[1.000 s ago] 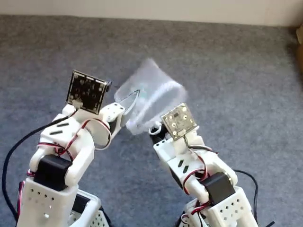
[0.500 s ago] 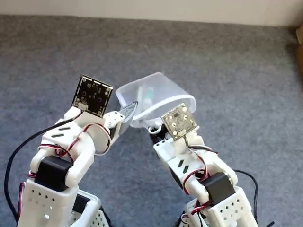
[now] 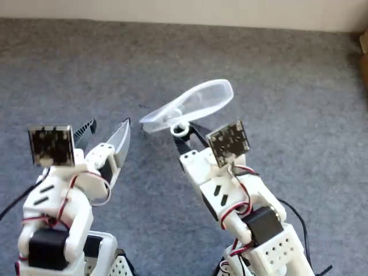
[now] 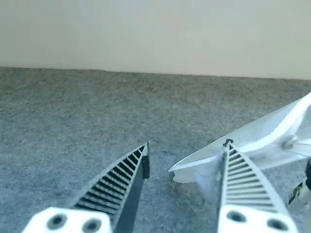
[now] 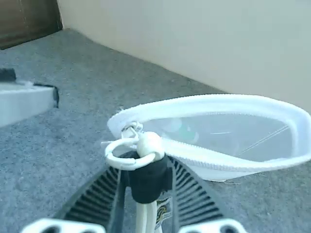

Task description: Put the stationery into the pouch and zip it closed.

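Your right gripper (image 5: 145,170) is pressed together on the pull (image 5: 146,180), a dark tab with a white ring (image 5: 121,156) sitting just above the jaws. From that pull the pouch (image 5: 228,145) stretches away from the gripper, held by its zipper end, and appears lifted off the mat (image 3: 276,69). The zipper rim stands open in a long oval. Through the clear side you can make out stationery (image 5: 181,129) inside: a pale piece with a green tint and a thin line beside it. What they are is too faint to tell.

Your left gripper (image 3: 109,123) is spread wide and holds nothing. In the high view it sits left of the pouch, over the mat, pointing toward the back wall (image 3: 184,10). Its nearer finger (image 3: 122,135) is just beside the pouch's pointed end. In the left wrist view that fingertip overlaps the pouch's edge, and you cannot tell whether they touch.
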